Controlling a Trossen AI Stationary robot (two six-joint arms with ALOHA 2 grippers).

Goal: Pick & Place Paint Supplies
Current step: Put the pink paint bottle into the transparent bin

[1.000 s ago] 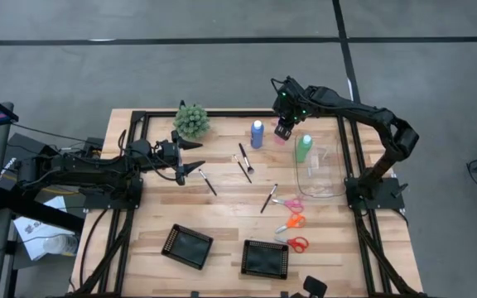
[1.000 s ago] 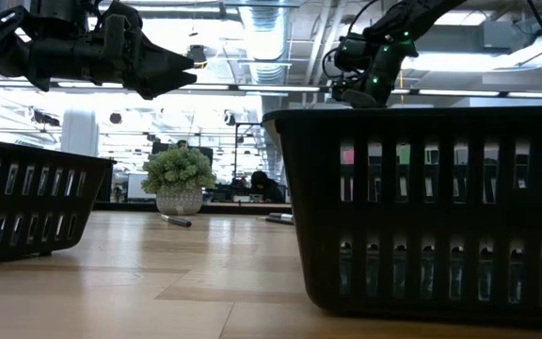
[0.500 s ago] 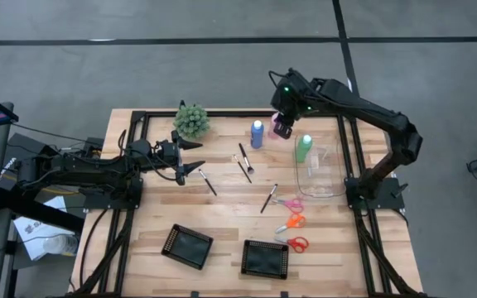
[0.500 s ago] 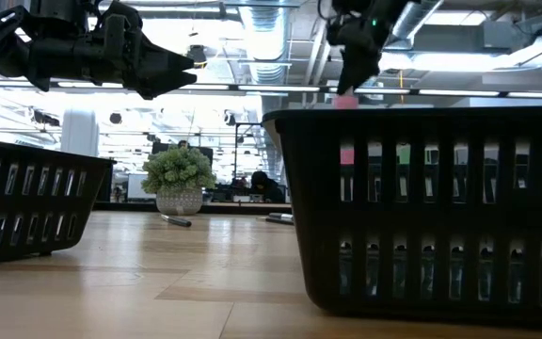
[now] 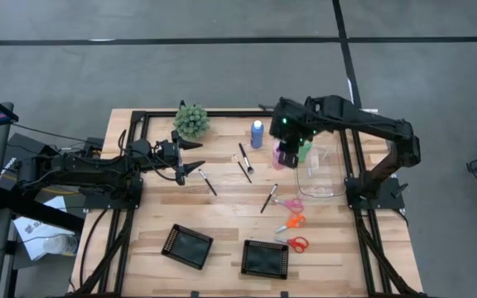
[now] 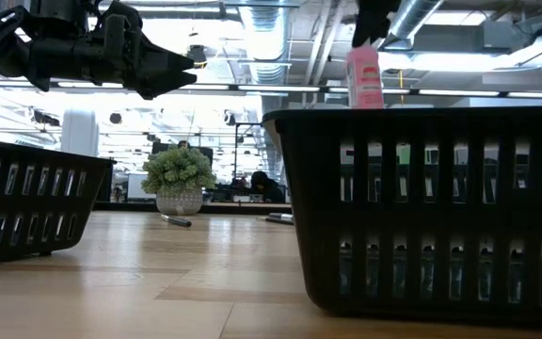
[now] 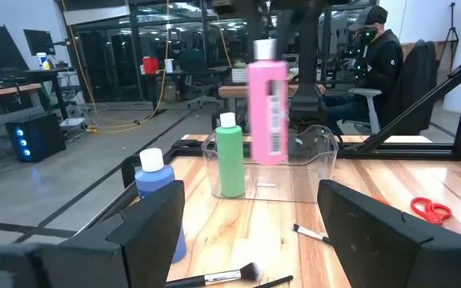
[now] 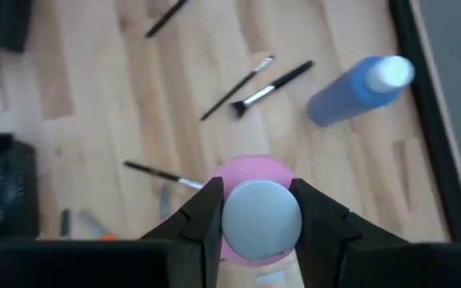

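The pink bottle [image 7: 267, 112] was held upright in the air, pinched at its cap [image 8: 261, 213] between the fingers [image 8: 204, 210] of the right gripper [image 5: 286, 151]. In the left wrist view it hung clear of the table [image 5: 230, 211], in front of a clear tub [image 7: 310, 164]. Just beside the right fingers, on the tub side, the green bottle [image 7: 230, 156] was seen standing upright at the tub's near wall. On the other side of the fingers, a little apart, the blue bottle [image 5: 257, 133] stood upright on the table. Below and beyond the fingers, several brushes [image 5: 244, 162] lay flat on the wood, near the blue bottle; one more brush [image 5: 269, 198] lay nearer the scissors. Three scissors, pink [image 5: 291, 204], orange [image 5: 292, 222] and red [image 5: 296, 242], were laid in a row well apart from the right fingers, beside the tub. Two black trays [image 5: 188, 247] were set at the near edge of the table. The left gripper [image 5: 190, 155] was held above the table on the far side from the bottle, its fingers [image 7: 146, 232] spread and empty, with the plant [image 5: 191, 121] just beside them and a brush [image 5: 207, 180] near their tips.
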